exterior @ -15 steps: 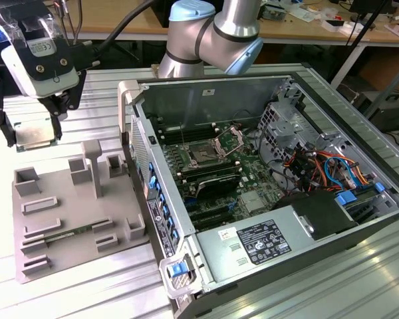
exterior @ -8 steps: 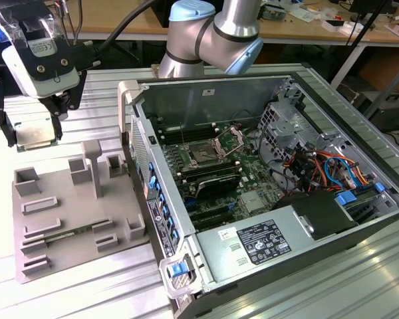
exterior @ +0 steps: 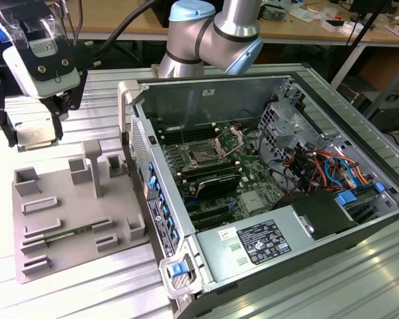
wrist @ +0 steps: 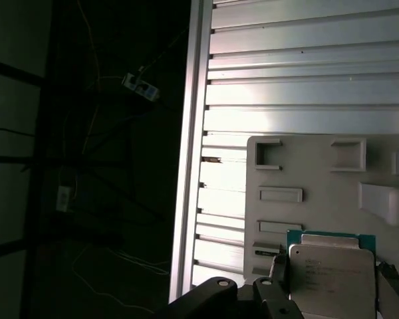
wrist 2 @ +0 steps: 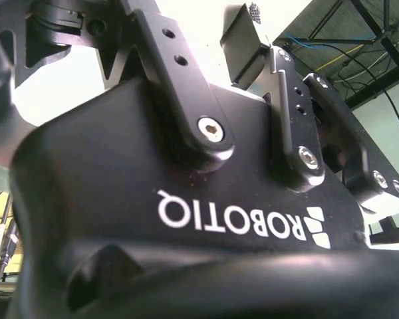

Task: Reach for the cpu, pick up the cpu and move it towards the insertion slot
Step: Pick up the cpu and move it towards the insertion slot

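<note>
The cpu [exterior: 37, 133], a flat pale square chip, hangs in the air at the exterior view's left, above the far corner of the grey fixture plate [exterior: 66, 199]. My gripper [exterior: 34, 138] is shut on it, one dark finger on each side. In the first wrist view the cpu [wrist: 329, 266] sits between the fingers [wrist: 277, 266], with the fixture plate [wrist: 306, 173] below it. The insertion slot [exterior: 203, 157] is a dark square socket on the motherboard inside the open computer case, its shiny retention frame [exterior: 230, 140] hinged up. It lies well off to the exterior view's right of the gripper.
The case's upright side wall [exterior: 143, 159] stands between the gripper and the socket. Memory slots [exterior: 213, 183], a cable bundle [exterior: 312, 166] and a power supply [exterior: 259, 242] fill the case. Raised blocks and a post [exterior: 92, 166] stand on the fixture plate. The arm's elbow [exterior: 219, 33] is at the back.
</note>
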`<state>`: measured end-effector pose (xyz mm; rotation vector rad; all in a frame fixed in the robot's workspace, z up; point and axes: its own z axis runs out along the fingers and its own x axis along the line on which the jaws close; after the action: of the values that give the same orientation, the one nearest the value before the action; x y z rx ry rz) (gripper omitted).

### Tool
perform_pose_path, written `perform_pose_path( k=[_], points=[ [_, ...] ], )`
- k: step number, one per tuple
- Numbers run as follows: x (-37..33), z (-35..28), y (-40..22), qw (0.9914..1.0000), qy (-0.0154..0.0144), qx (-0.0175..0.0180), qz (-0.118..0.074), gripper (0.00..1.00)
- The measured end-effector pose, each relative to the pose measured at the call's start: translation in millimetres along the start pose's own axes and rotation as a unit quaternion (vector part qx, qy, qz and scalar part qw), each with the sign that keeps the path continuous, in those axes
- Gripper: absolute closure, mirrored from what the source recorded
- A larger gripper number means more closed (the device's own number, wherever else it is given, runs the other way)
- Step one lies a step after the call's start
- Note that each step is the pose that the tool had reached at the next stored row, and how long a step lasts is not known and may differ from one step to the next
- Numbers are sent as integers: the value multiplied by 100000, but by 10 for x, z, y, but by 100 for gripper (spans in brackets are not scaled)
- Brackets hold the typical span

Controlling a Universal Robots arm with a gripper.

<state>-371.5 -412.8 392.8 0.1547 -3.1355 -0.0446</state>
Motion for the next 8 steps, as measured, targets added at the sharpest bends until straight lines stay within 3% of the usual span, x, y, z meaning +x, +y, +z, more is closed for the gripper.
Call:
perform_pose_path(
  k=[8],
  points=[
    [-34, 1, -4, 100000, -4, 7, 13, 45]
  ],
)
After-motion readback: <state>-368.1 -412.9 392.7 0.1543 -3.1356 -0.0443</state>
